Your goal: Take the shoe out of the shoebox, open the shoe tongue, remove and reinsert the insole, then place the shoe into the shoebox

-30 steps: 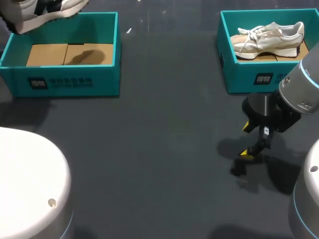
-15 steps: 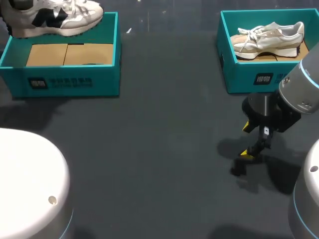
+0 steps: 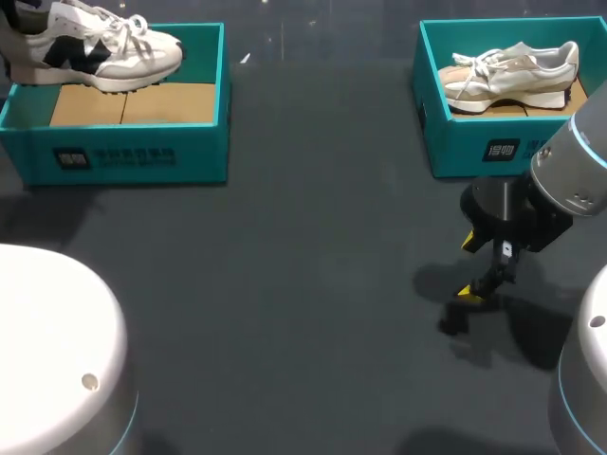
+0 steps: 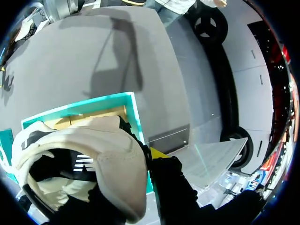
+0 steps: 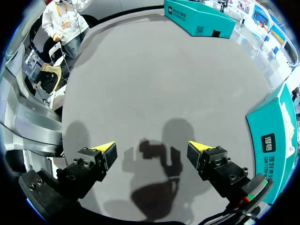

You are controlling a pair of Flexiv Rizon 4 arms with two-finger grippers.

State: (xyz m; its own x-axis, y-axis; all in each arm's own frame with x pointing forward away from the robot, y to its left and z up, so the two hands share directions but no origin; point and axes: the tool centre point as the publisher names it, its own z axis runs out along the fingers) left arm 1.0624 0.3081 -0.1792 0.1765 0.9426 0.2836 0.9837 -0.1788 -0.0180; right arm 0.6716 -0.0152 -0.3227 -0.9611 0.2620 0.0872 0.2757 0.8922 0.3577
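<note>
Return of the shoe to its box, descent in progress.
On the table [image 3: 313,284], the left shoebox [image 3: 133,156] had the white-and-black shoe [image 3: 95,52] over its far wall; within the last second the shoe had dropped from the corner and shifted inward, so only set-down and release seemed left. The right shoebox [image 3: 474,147] kept its beige shoe [image 3: 517,66], untouched. Left gripper [image 4: 147,157] was clamped on the shoe's heel, one yellow tip showing outside it. Right gripper [image 5: 154,152] hung above bare table, fingers spread, holding nothing, unmoved.
</note>
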